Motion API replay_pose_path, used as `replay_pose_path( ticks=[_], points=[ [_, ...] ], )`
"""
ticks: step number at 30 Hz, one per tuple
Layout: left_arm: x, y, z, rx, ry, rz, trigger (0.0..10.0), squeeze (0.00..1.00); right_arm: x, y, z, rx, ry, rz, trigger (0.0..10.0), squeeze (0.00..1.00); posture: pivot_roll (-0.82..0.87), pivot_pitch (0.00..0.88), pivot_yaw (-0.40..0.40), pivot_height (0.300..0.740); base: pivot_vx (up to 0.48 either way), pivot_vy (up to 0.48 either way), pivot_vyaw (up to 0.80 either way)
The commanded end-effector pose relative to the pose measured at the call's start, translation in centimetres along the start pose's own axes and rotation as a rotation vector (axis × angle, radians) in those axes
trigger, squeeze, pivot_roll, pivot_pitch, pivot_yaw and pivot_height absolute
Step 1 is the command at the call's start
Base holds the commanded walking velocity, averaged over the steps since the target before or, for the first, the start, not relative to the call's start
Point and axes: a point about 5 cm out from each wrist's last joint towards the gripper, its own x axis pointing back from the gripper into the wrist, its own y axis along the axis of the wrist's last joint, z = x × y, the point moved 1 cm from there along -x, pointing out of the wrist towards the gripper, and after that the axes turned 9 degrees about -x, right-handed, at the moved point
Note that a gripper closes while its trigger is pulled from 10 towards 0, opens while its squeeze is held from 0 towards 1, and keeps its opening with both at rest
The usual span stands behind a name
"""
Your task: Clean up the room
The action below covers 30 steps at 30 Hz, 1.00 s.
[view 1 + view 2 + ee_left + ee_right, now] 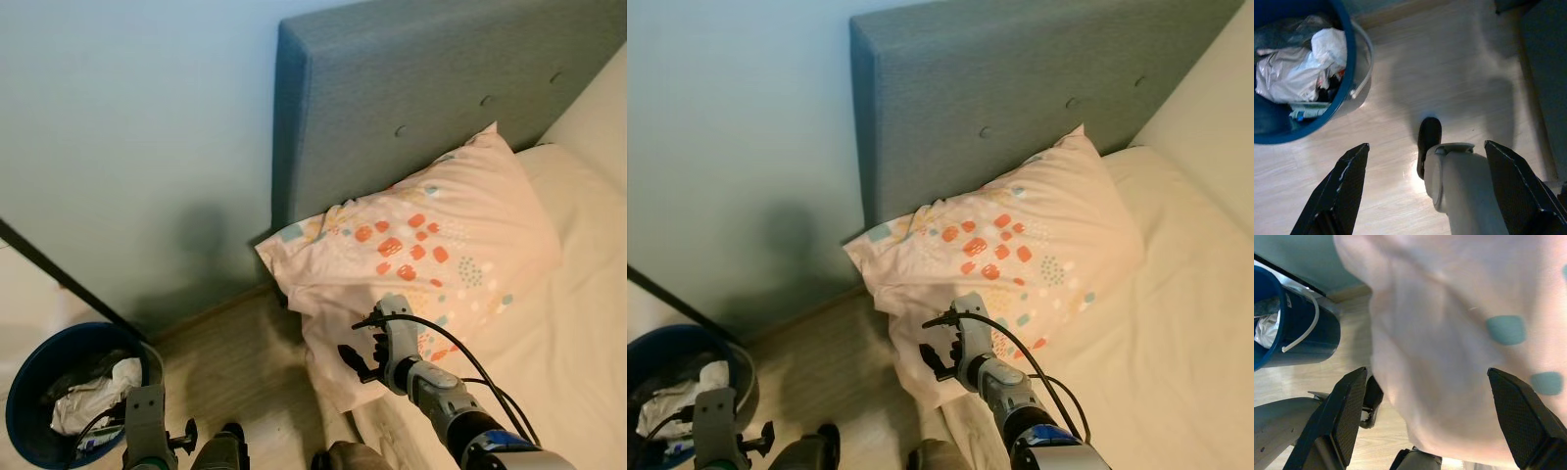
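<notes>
A pink pillow (421, 255) with orange and teal spots lies at the head of the bed, its lower corner hanging over the bed's left side. My right gripper (358, 360) is at that corner, open. In the right wrist view its fingers (1349, 416) stand wide apart with the pillow fabric (1449, 333) just beyond them. A blue bucket (29, 377) holding crumpled white paper (93, 392) stands on the floor at the lower left. My left gripper (1425, 181) hangs open beside the bucket (1349, 63), holding nothing.
A grey buttoned headboard (411, 88) stands against the teal wall. The cream mattress (578, 323) runs off to the right. Wooden floor (225, 362) lies between bucket and bed. A dark bar (59, 279) slants across the left. My black foot (1429, 137) is on the floor.
</notes>
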Motion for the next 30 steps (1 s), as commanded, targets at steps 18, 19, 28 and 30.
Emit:
replay_pose_path(
  ticks=[18,19,28,30],
  points=[
    [0.7,-1.8,-0.3,-0.009,-0.016,0.054,10.0,0.00,0.4,-1.7,0.3,0.025,0.054,0.058,10.0,0.00,-0.05,0.113,-0.026,0.740,0.480,0.000,0.53],
    [0.7,-1.8,-0.3,-0.009,-0.016,0.054,10.0,0.00,0.4,-1.7,0.3,0.025,0.054,0.058,10.0,0.00,-0.05,0.113,-0.026,0.740,0.480,0.000,0.00],
    [0.7,-1.8,-1.2,-0.034,-0.082,0.046,10.0,0.00,0.7,-2.5,-0.3,0.027,0.002,0.086,10.0,0.00,-0.05,0.114,-0.023,0.740,0.102,-0.045,0.00],
    [0.8,-1.8,-1.4,-0.031,-0.089,0.047,10.0,0.00,1.0,-2.6,-1.2,0.020,-0.072,0.092,10.0,0.00,-0.05,0.114,-0.023,0.740,0.000,-0.480,0.00]
  ],
)
